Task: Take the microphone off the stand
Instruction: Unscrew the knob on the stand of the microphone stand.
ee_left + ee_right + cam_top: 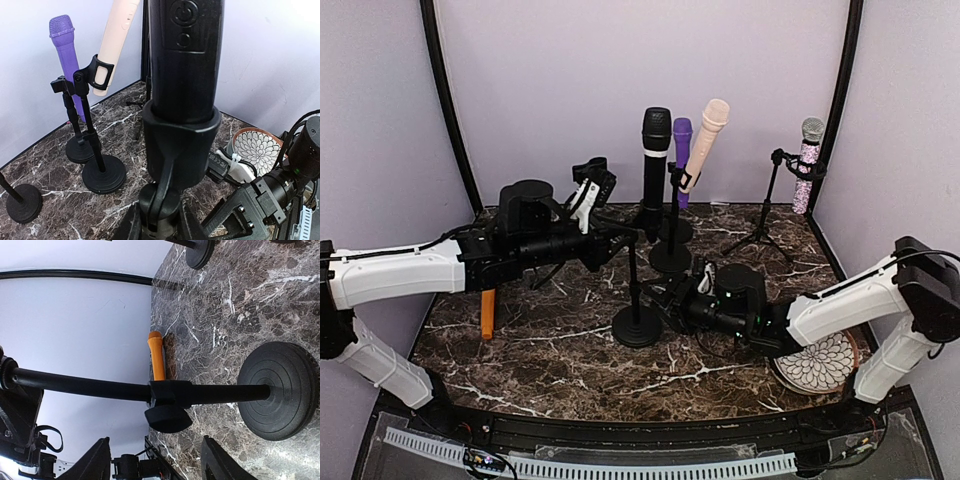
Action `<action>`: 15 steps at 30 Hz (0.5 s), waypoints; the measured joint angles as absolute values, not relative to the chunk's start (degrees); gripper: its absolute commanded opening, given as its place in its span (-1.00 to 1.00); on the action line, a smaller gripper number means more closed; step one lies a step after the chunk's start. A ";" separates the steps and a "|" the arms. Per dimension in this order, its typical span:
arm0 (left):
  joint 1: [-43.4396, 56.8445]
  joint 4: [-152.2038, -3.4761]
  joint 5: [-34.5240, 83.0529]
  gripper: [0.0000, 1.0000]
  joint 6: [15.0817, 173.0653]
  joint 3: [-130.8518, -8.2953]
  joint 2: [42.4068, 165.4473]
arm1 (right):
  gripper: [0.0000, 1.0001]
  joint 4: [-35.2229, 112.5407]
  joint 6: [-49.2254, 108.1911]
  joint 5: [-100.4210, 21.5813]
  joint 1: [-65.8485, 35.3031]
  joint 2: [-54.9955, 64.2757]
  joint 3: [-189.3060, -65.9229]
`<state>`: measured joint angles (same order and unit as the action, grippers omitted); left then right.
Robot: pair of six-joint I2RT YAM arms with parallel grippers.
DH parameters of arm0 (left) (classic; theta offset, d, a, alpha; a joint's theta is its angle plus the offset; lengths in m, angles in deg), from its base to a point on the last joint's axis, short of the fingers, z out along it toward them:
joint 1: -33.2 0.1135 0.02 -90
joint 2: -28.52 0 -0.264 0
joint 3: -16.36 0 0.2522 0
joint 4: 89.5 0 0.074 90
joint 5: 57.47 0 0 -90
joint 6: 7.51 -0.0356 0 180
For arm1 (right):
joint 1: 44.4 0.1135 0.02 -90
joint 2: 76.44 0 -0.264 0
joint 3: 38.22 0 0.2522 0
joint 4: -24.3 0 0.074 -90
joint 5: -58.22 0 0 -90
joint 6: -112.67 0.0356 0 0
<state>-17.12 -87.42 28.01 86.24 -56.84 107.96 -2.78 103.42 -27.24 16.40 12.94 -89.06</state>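
Glossy black mic [185, 60] in matte clip [180, 145]; L gripper [160, 227] flanks clip neck, grip unclear. R gripper [155, 450] open by thin pole [90, 386].

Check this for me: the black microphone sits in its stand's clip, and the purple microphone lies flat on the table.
Not quite. The purple microphone does not lie flat on the table; it stands held in the clip of its own stand, as the left wrist view shows. The black microphone does sit in its stand's clip.
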 measured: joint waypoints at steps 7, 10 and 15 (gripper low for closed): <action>-17.28 -87.42 28.95 -0.77 86.24 -56.84 107.92 | -0.06 -3.50 105.23 -25.71 16.40 14.63 -90.98; -17.28 -87.40 29.17 -0.77 86.31 -56.82 107.83 | -0.07 -3.39 105.67 -24.95 16.40 15.00 -91.18; -17.28 -87.16 29.15 -0.77 86.35 -56.82 107.65 | -0.04 -3.06 105.78 -23.92 16.40 15.61 -91.51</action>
